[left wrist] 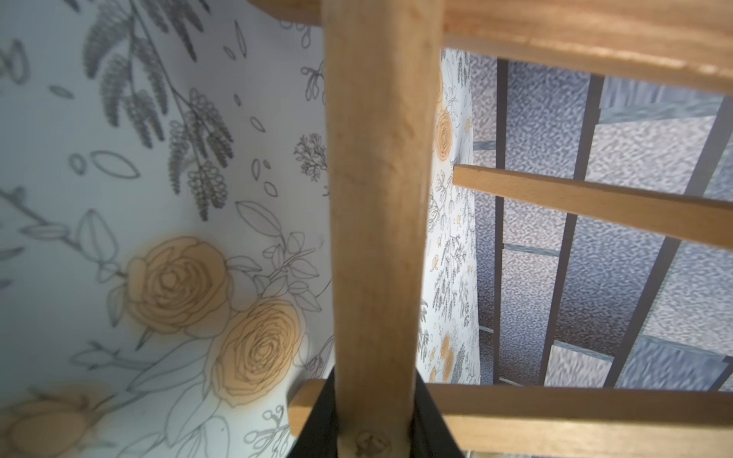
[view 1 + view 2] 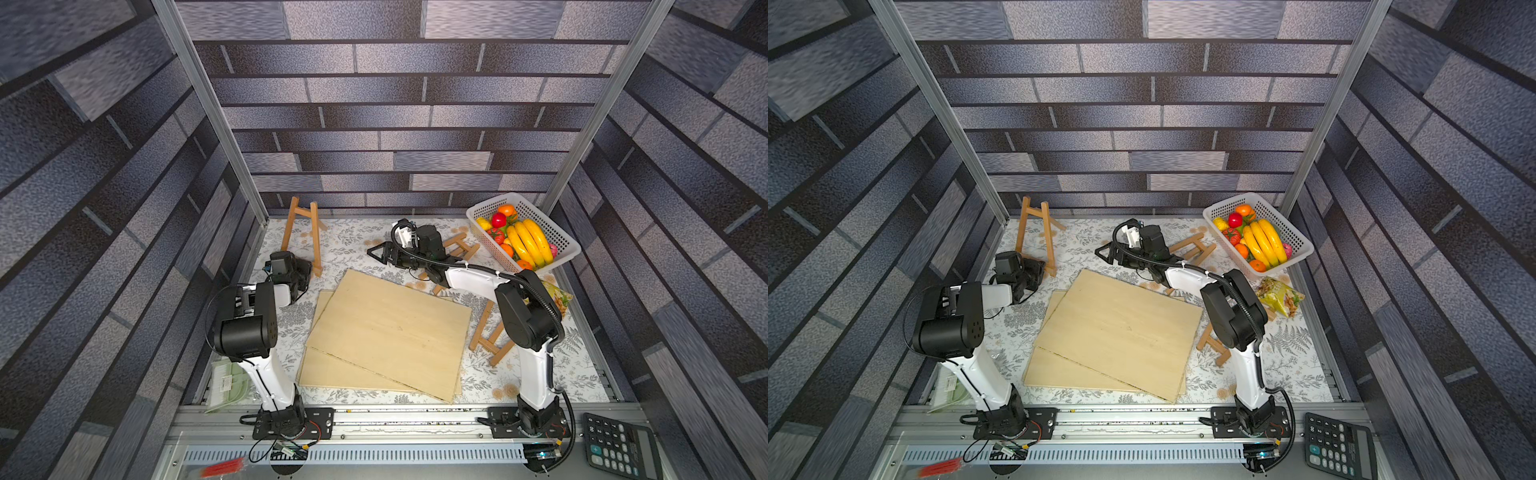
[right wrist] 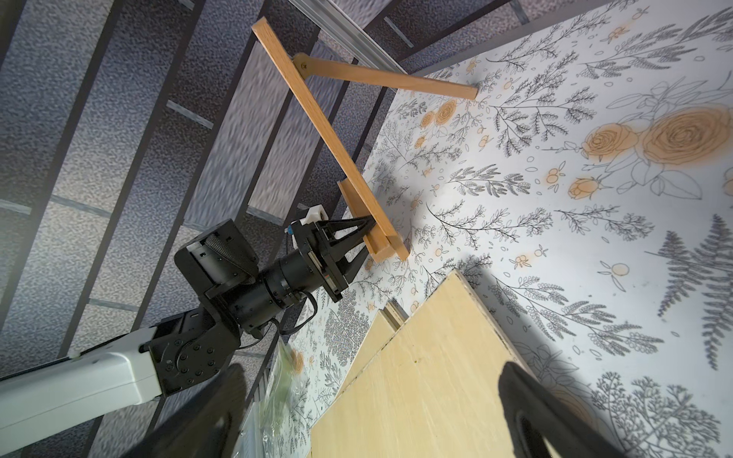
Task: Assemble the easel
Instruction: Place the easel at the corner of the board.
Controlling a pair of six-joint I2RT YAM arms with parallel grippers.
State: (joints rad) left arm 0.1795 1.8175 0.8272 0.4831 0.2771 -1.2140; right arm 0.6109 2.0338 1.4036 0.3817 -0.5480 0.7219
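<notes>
Left gripper: jaws narrow, flanking the easel foot by its shelf. Clamped or just loose, can't tell. The low hold likely steadies it while the back strut props it upright, rear-left on the floral cloth. Smooth, pale, square-edged wood slats, A-shape. Right gripper is wide, empty, hovering mid-table.

Boards fill centre, easel and basket block corners

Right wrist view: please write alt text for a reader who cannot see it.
A wooden easel stands on a floral table cover, with the left gripper at the foot of a front leg. Two stacked plywood sheets lie nearby.
</notes>
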